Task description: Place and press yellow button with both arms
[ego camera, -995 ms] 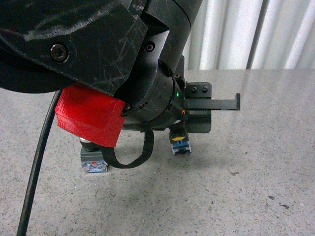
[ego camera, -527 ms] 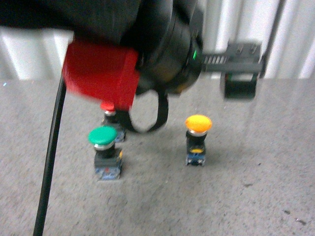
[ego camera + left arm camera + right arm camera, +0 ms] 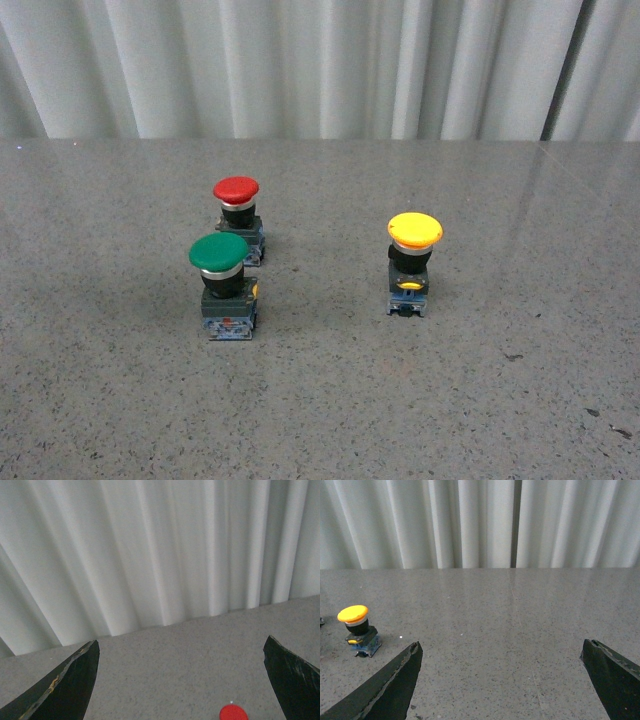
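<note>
The yellow button stands upright on the grey table, right of centre in the front view, with a yellow mushroom cap, black neck and grey-blue base. It also shows in the right wrist view as the yellow button, off to one side of my right gripper, which is open with only bare table between its black fingers. My left gripper is open too, nothing between its fingers. Neither arm shows in the front view.
A green-capped button and a red-capped button stand close together left of the yellow one. The red cap shows at the edge of the left wrist view. A white pleated curtain backs the grey speckled table.
A black arm that filled the front view one second ago has lifted up and out of the frame. All three buttons now stand in plain sight.
</note>
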